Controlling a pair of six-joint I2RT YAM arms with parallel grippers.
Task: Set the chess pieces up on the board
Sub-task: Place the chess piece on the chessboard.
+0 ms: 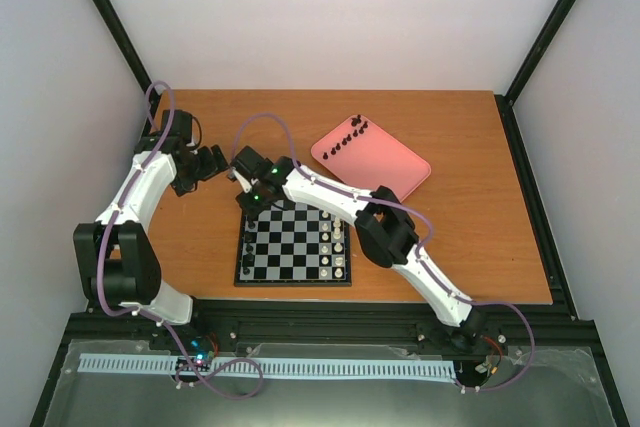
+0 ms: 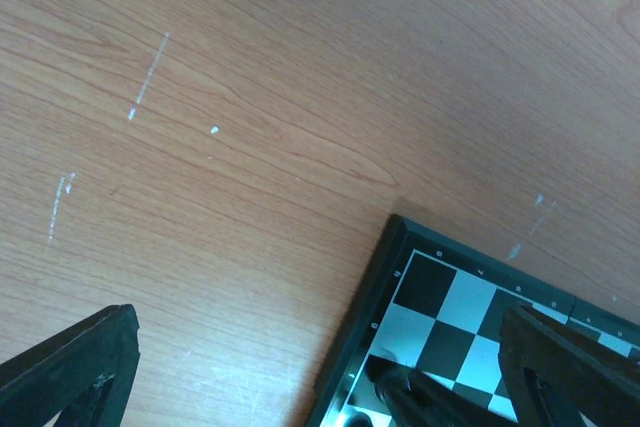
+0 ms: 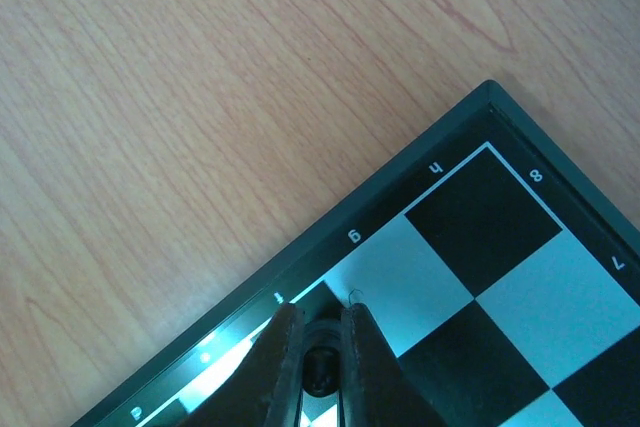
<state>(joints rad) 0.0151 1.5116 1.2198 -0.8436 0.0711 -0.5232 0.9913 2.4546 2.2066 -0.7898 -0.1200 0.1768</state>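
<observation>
From above, my right gripper hangs over the far left corner of the board, my left gripper just beyond that corner. Black pieces stand on a pink tray off the board's far right corner. Left wrist: my left gripper is spread wide. Right wrist: my right gripper pinches a black piece at the board's edge.

L arm bent, elbow low, wrist fwd. L gripper jaws wide apart, holding nothing. R arm stretched diag. leftward. R gripper pinching black chess piece.
</observation>
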